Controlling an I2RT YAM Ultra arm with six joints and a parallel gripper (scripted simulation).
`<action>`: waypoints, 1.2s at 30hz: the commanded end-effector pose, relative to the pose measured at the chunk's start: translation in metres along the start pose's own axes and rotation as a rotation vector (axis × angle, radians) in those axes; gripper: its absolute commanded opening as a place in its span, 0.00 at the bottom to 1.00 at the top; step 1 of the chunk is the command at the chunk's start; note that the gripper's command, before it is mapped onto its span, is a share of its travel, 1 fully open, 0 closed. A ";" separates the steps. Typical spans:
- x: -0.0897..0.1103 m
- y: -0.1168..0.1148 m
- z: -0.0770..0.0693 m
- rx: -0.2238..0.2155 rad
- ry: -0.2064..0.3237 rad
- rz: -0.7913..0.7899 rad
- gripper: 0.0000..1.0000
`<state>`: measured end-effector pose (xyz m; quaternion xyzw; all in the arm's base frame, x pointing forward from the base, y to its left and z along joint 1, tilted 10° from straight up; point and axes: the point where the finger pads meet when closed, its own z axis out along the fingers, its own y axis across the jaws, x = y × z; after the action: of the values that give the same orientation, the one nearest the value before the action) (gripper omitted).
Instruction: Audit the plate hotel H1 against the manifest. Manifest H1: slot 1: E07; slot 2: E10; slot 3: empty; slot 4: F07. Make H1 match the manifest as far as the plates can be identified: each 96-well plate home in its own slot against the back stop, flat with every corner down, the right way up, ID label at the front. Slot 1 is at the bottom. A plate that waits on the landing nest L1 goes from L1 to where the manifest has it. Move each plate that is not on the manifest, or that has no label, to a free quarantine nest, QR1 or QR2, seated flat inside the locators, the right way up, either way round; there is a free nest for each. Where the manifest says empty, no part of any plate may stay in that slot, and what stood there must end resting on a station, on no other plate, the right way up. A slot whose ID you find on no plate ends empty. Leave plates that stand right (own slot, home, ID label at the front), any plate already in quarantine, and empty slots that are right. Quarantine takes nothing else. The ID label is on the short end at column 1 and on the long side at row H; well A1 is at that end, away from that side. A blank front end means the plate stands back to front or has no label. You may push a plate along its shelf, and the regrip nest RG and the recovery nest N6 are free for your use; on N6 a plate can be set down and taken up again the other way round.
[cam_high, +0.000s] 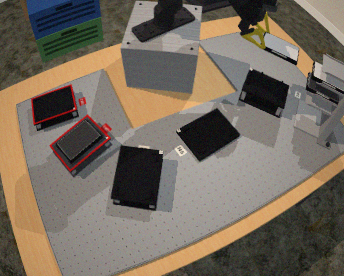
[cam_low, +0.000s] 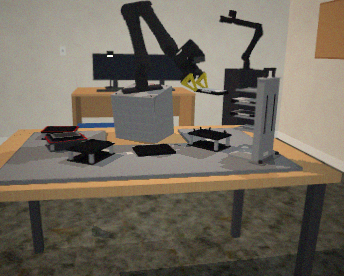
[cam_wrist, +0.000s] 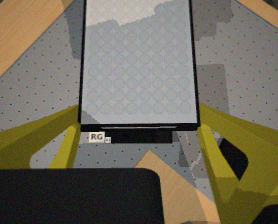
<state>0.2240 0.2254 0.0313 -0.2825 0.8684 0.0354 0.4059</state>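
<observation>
The arm (cam_low: 150, 35) reaches from its grey pedestal (cam_high: 160, 60) toward the plate hotel (cam_low: 266, 117), its yellow gripper (cam_low: 196, 82) closed on the long sides of one 96-well plate (cam_wrist: 138, 65), held level in the air above the nest tagged RG (cam_high: 264, 91). Two red-framed quarantine nests lie far left: one (cam_high: 80, 141) holds a plate, the other (cam_high: 53, 104) looks bare.
</observation>
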 end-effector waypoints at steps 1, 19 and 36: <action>-0.022 0.004 -0.008 -0.007 -0.048 0.025 0.86; -0.033 0.003 -0.020 -0.008 -0.048 0.025 0.86; -0.044 0.003 -0.032 -0.008 -0.048 0.025 0.86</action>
<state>0.2196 0.2289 0.0625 -0.2833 0.8688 0.0343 0.4046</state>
